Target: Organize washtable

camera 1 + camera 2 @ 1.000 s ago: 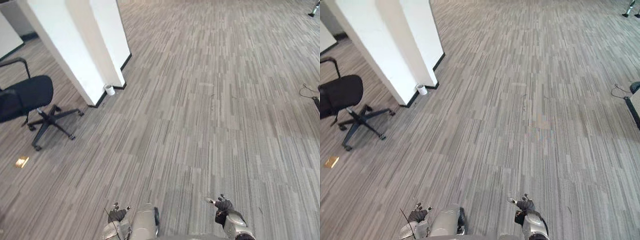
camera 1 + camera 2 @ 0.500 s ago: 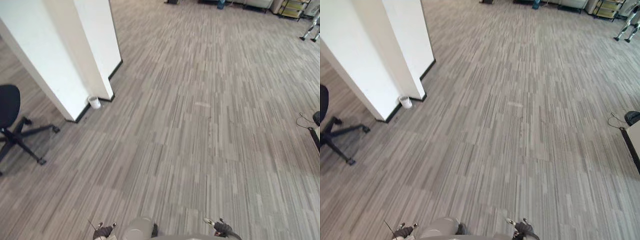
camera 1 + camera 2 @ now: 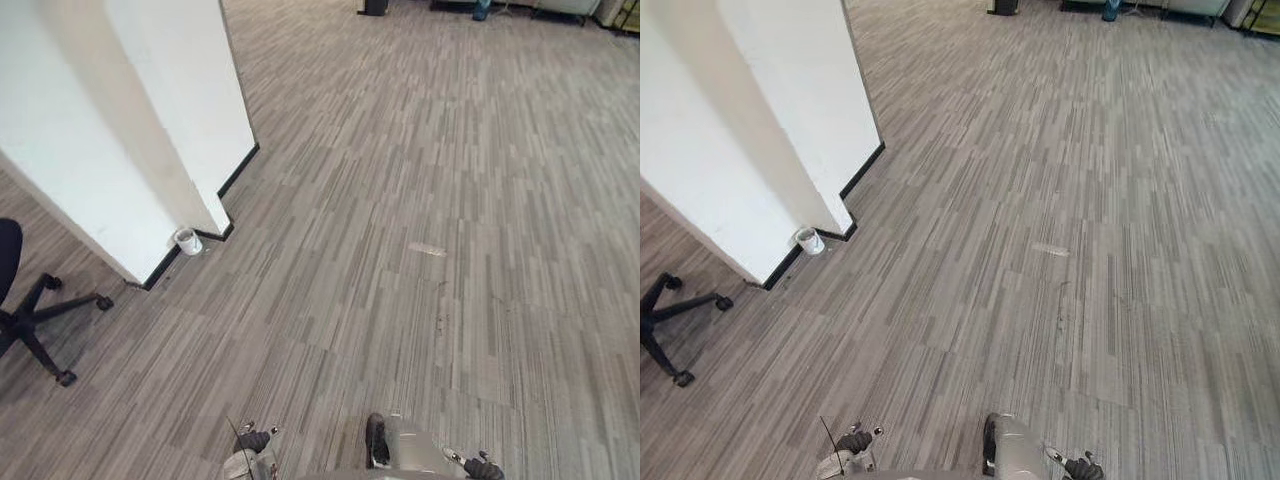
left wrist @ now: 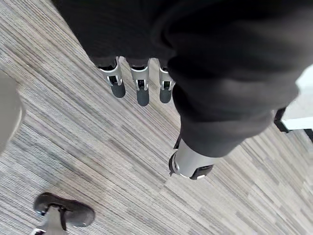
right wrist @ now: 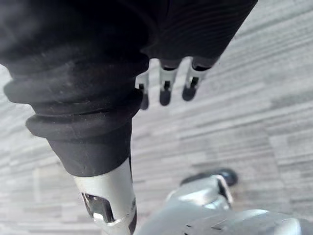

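Grey striped floor [image 3: 450, 200] spreads out in every direction from a white pillar [image 3: 120, 130], which has a black skirting along its foot. Beyond the pillar's near corner, on the side away from the open floor, stands a black chair [image 3: 22, 322]; its star base, its casters and an edge of its seat are in sight. A small white cup [image 3: 186, 240] sits on the floor touching the pillar's foot, at the notch in its corner. Well apart from the pillar, out on the open floor, lies a pale scrap or mark [image 3: 427, 249]; I cannot tell which.

The left hand [image 3: 255, 441] hangs low at the robot's side nearer the pillar. Its fingers [image 4: 142, 90] are straight and relaxed, and nothing is in them. The right hand [image 3: 483, 467] hangs on the side away from the pillar, and its fingers [image 5: 165, 93] are likewise loose and empty.

Where the washtable stands I cannot tell from here. As I judge it, the task has not begun: nothing is sorted or carried, and no toiletry is near either hand. What is left is everything: reaching the washtable, then the whole tidying.
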You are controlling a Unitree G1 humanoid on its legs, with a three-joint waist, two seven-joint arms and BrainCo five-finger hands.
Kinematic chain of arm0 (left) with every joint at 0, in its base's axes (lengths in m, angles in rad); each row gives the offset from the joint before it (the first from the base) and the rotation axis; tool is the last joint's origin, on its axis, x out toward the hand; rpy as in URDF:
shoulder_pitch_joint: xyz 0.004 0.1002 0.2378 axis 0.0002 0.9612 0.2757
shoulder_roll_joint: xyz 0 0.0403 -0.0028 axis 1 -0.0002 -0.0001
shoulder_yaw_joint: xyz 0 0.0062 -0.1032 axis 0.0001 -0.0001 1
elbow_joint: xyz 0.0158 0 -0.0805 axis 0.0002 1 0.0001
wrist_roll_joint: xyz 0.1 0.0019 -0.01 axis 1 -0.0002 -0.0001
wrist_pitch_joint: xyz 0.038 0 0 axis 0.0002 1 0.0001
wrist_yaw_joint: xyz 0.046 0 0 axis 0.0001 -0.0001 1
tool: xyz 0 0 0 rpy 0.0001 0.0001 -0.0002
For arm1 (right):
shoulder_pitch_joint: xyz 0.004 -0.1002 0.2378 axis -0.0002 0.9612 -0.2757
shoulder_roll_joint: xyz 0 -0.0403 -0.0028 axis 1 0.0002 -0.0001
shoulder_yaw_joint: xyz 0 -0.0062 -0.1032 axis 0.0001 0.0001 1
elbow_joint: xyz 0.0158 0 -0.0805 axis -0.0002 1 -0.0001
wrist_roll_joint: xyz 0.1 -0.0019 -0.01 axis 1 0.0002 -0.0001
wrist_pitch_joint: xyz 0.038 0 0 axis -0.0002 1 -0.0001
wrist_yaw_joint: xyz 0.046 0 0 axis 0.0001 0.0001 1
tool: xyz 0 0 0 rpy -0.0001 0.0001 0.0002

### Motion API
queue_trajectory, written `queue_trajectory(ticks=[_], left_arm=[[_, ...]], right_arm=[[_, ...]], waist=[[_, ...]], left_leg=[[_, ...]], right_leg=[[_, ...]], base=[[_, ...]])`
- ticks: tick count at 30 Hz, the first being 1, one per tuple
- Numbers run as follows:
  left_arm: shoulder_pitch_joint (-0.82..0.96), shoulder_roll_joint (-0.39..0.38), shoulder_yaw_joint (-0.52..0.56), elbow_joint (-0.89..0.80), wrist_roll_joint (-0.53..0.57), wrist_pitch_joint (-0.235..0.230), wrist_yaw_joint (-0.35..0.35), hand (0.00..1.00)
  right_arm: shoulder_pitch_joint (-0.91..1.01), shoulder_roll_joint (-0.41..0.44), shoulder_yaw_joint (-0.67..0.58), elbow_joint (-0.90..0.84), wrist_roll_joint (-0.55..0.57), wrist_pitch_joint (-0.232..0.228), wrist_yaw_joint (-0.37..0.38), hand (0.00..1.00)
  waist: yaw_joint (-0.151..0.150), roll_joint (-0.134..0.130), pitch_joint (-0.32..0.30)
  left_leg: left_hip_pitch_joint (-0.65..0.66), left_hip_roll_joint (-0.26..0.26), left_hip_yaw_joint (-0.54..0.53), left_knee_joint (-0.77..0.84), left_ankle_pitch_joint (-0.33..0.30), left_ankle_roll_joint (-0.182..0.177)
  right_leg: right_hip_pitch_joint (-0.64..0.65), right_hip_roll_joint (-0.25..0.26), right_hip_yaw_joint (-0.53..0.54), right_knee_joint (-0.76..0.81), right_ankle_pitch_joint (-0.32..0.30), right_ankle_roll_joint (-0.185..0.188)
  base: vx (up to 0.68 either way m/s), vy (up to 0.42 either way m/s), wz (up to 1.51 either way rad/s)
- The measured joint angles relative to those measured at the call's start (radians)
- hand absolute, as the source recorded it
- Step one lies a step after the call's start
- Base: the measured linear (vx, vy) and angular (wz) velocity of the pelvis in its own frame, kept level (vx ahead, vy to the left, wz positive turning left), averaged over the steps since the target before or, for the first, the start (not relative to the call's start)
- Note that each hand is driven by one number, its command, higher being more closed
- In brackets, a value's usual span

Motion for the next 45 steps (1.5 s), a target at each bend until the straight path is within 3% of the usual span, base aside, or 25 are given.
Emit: queue_trajectory(ticks=[1,2,4,5,6,7,10,12,13,14,15,16,20,22,23,26,27,28,29,31,33,34,38,41,45], left_arm=[[0.001,0.000,0.002,-0.007,0.000,0.000,0.000,0.00],[0.005,-0.001,0.014,-0.027,-0.001,-0.001,0.001,0.00],[0.032,0.003,0.017,-0.073,-0.012,-0.007,0.004,0.00],[0.048,0.012,0.007,-0.092,-0.018,-0.013,0.006,0.00],[0.052,0.016,-0.004,-0.091,-0.022,-0.017,0.006,0.00],[0.058,0.025,-0.017,-0.078,-0.040,-0.024,0.006,0.00],[0.072,0.024,-0.020,-0.080,-0.077,-0.038,0.006,0.00],[0.073,0.023,-0.019,-0.080,-0.081,-0.045,0.004,0.00],[0.073,0.023,-0.017,-0.080,-0.082,-0.046,0.004,0.00],[0.079,0.025,-0.016,-0.078,-0.082,-0.045,0.004,0.00],[0.079,0.026,-0.012,-0.079,-0.083,-0.045,0.004,0.00],[0.070,0.031,-0.007,-0.083,-0.083,-0.048,0.004,0.00],[0.090,0.054,0.079,-0.080,-0.089,-0.034,0.005,0.00],[0.140,0.038,0.112,-0.082,-0.098,-0.024,0.004,0.00],[0.168,0.033,0.118,-0.071,-0.102,-0.018,0.006,0.00],[0.189,0.058,0.086,-0.026,-0.100,-0.012,0.005,0.00],[0.193,0.084,0.043,-0.004,-0.098,-0.005,0.005,0.00],[0.198,0.090,0.026,0.002,-0.098,-0.005,0.006,0.00],[0.196,0.095,0.013,0.009,-0.098,-0.001,0.006,0.00],[0.194,0.101,-0.008,0.008,-0.098,0.000,0.006,0.00],[0.192,0.106,-0.021,0.008,-0.098,-0.002,0.006,0.00],[0.192,0.106,-0.019,0.008,-0.098,-0.005,0.006,0.00],[0.188,0.102,-0.018,0.008,-0.096,-0.006,0.007,0.00],[0.168,0.099,-0.024,0.008,-0.076,-0.006,0.006,0.00],[0.149,0.104,-0.021,0.006,-0.054,-0.010,0.006,0.00]], right_arm=[[0.001,-0.001,0.002,0.000,0.000,0.000,-0.002,0.00],[-0.003,-0.004,0.014,0.002,0.000,0.002,-0.009,0.00],[-0.009,-0.005,0.072,0.003,-0.001,0.003,-0.016,0.00],[-0.013,0.000,0.084,0.011,0.000,0.000,-0.016,0.00],[-0.026,0.004,0.079,0.018,0.000,-0.001,-0.017,0.00],[-0.049,0.013,0.059,0.047,0.000,-0.004,-0.017,0.00],[-0.068,0.037,0.058,0.049,0.000,-0.007,-0.015,0.00],[-0.065,0.038,0.066,0.050,0.000,-0.008,-0.016,0.00],[-0.060,0.035,0.072,0.050,0.000,-0.008,-0.018,0.00],[-0.055,0.036,0.087,0.050,-0.001,-0.008,-0.019,0.00],[-0.058,0.038,0.100,0.050,-0.001,-0.009,-0.019,0.00],[-0.064,0.045,0.131,0.046,-0.006,-0.011,-0.017,0.00],[-0.102,0.103,0.107,0.037,-0.022,-0.014,-0.011,0.00],[-0.102,0.107,0.067,0.044,-0.038,-0.013,0.004,0.00],[-0.089,0.099,0.030,0.056,-0.038,-0.011,0.008,0.00],[-0.060,0.074,-0.041,0.087,-0.035,-0.008,0.008,0.00],[-0.049,0.058,-0.055,0.112,-0.035,-0.006,0.008,0.00],[-0.043,0.055,-0.072,0.118,-0.022,-0.005,0.008,0.00],[-0.052,0.050,-0.073,0.115,-0.022,-0.006,0.010,0.00],[-0.059,0.049,-0.061,0.112,-0.023,-0.011,0.009,0.00],[-0.059,0.045,-0.039,0.115,-0.023,-0.017,0.008,0.00],[-0.063,0.044,-0.024,0.116,-0.024,-0.021,0.007,0.00],[-0.069,0.047,-0.002,0.100,-0.021,-0.022,0.005,0.00],[-0.067,0.047,0.026,0.069,-0.021,-0.021,0.002,0.00],[-0.054,0.057,0.053,0.035,-0.021,-0.017,-0.003,0.00]], waist=[[0.001,0.000,0.003],[0.005,0.007,0.008],[0.014,-0.019,0.023],[0.032,-0.035,0.019],[0.041,-0.043,0.016],[0.059,-0.039,0.021],[0.062,-0.037,0.022],[0.062,-0.037,0.022],[0.064,-0.038,0.021],[0.064,-0.039,0.019],[0.065,-0.040,0.018],[0.064,-0.062,0.027],[0.117,-0.094,0.042],[0.114,-0.080,0.010],[0.111,-0.064,-0.015],[0.107,-0.094,-0.035],[0.090,-0.099,-0.030],[0.081,-0.097,-0.029],[0.070,-0.093,-0.021],[0.056,-0.091,-0.006],[0.057,-0.084,-0.006],[0.057,-0.083,-0.009],[0.051,-0.075,-0.003],[0.034,-0.062,0.013],[0.032,-0.078,0.024]], left_leg=[[-0.053,0.010,0.001,0.116,0.032,-0.040],[-0.146,0.050,0.055,0.307,0.026,-0.033],[-0.260,0.105,0.165,0.438,-0.020,0.039],[-0.329,0.120,0.228,0.420,-0.049,0.073],[-0.352,0.124,0.257,0.384,-0.073,0.079],[-0.374,0.119,0.298,0.253,-0.122,0.083],[-0.412,0.076,0.351,-0.161,-0.126,0.088],[-0.444,0.028,0.325,-0.359,-0.091,0.088],[-0.450,-0.008,0.288,-0.450,-0.003,0.088],[-0.424,-0.045,0.263,-0.509,0.150,0.111],[-0.415,-0.059,0.261,-0.531,0.206,0.147],[-0.411,-0.086,0.262,-0.525,0.203,0.163],[-0.443,-0.069,0.293,-0.313,0.088,0.198],[-0.438,-0.066,0.299,-0.258,-0.005,0.192],[-0.433,-0.081,0.301,-0.259,-0.073,0.192],[-0.375,-0.165,0.325,-0.308,-0.100,0.220],[-0.332,-0.203,0.329,-0.323,-0.111,0.238],[-0.316,-0.208,0.328,-0.327,-0.122,0.248],[-0.267,-0.212,0.328,-0.348,-0.136,0.251],[-0.178,-0.201,0.330,-0.421,-0.137,0.251],[-0.085,-0.175,0.350,-0.477,-0.130,0.239],[-0.038,-0.151,0.385,-0.499,-0.130,0.239],[-0.016,-0.103,0.427,-0.512,-0.154,0.212],[0.022,-0.025,0.449,-0.508,-0.181,0.165],[0.098,-0.002,0.496,-0.527,-0.222,0.092]], right_leg=[[0.040,0.015,0.001,-0.027,-0.006,-0.006],[0.140,0.047,0.001,-0.098,-0.009,-0.011],[0.294,0.065,0.019,-0.198,-0.014,-0.019],[0.358,0.064,0.036,-0.256,-0.014,-0.018],[0.391,0.063,0.049,-0.281,-0.013,-0.018],[0.459,0.056,0.072,-0.325,-0.015,-0.014],[0.570,0.009,0.064,-0.400,-0.047,0.031],[0.608,-0.028,0.054,-0.423,-0.076,0.061],[0.633,-0.051,0.049,-0.422,-0.097,0.083],[0.649,-0.069,0.048,-0.414,-0.102,0.092],[0.646,-0.077,0.049,-0.399,-0.105,0.097],[0.629,-0.097,0.058,-0.366,-0.094,0.088],[0.669,-0.094,0.197,-0.335,0.001,0.089],[0.664,-0.098,0.212,-0.289,0.006,0.098],[0.632,-0.106,0.213,-0.219,-0.002,0.109],[0.488,-0.163,0.255,0.114,0.015,0.155],[0.415,-0.181,0.285,0.302,0.124,0.213],[0.384,-0.189,0.284,0.372,0.159,0.211],[0.316,-0.203,0.235,0.481,0.135,0.175],[0.247,-0.208,0.141,0.523,0.061,0.118],[0.212,-0.206,0.017,0.438,-0.023,0.115],[0.194,-0.211,-0.112,0.250,-0.057,0.106],[0.149,-0.202,-0.237,-0.017,-0.046,0.095],[0.145,-0.178,-0.246,-0.157,0.034,0.088],[0.145,-0.203,-0.202,-0.258,0.133,0.085]], base=[[0.66,-0.165,-0.08],[0.61,-0.142,-0.02],[0.54,-0.127,-0.11],[0.35,-0.075,-0.32],[0.43,-0.064,-0.50],[0.44,-0.008,-0.45],[0.50,0.106,-0.08],[0.39,0.201,0.15],[0.58,0.360,0.23],[0.51,0.323,0.25],[0.60,0.370,0.39],[0.46,0.282,0.42],[0.33,0.210,0.02],[0.28,0.197,-0.15],[0.23,0.210,0.02],[0.23,0.242,0.08],[0.16,0.170,0.19],[0.24,0.234,0.07],[0.17,0.149,-0.11],[0.19,0.151,-0.19],[0.21,0.105,-0.33],[0.19,0.018,-0.42],[0.22,-0.026,-0.44],[0.25,-0.086,-0.35],[0.31,-0.253,-0.39]])
